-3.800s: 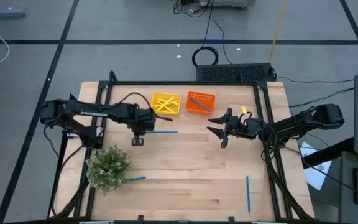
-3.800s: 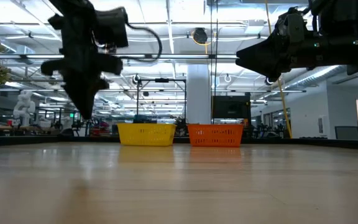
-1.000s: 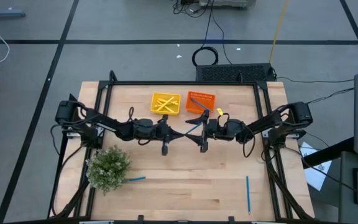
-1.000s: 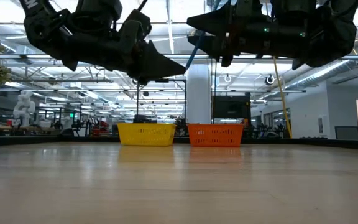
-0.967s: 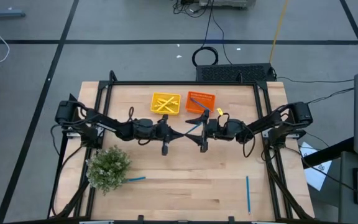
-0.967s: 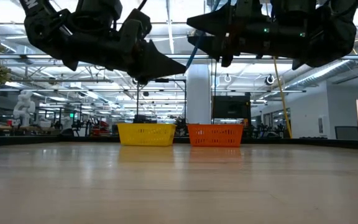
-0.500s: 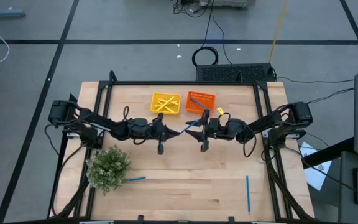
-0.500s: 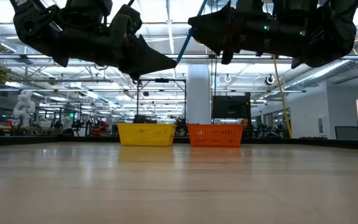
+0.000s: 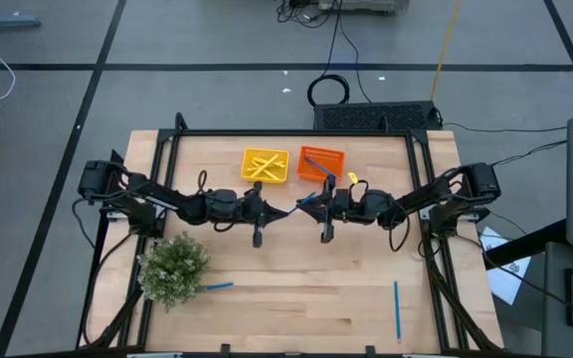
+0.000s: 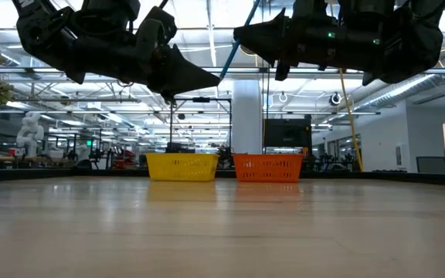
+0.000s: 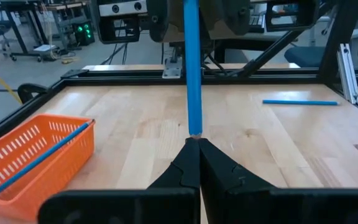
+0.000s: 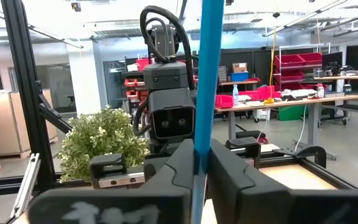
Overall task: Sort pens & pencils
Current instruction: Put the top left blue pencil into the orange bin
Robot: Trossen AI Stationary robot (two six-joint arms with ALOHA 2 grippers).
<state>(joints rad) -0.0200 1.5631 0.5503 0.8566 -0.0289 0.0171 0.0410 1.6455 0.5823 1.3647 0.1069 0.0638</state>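
Note:
A blue pen (image 9: 306,198) hangs in the air over the table's middle, between both grippers. My right gripper (image 12: 201,158) is shut on it, reaching in from the table's right (image 9: 304,200). My left gripper (image 11: 193,142) comes level from the left, fingers shut, tips right at the pen's lower end (image 11: 194,132). The yellow tray (image 9: 248,156) holds yellow pencils. The orange tray (image 9: 340,154) holds a blue pen (image 11: 39,158). Two more blue pens lie flat on the table (image 9: 397,310) (image 9: 217,286). My left gripper's shut fingertips (image 11: 191,144) meet just under the pen's lower end; whether they touch it, I cannot tell. My right gripper pinches the pen's shaft (image 12: 204,140) between its two fingers, level from the table's right, fingers across the pen. The pen is lifted clear and stands steeply tilted (image 10: 230,58).
A bushy green plant (image 9: 174,267) stands near the table's left near corner. The two trays sit side by side at the far edge. A black frame (image 9: 421,199) borders the table. Bare wood lies below the grippers and toward the near edge.
My left gripper has moved in toward the table's middle. The pen now shows between my two grippers in the low view.

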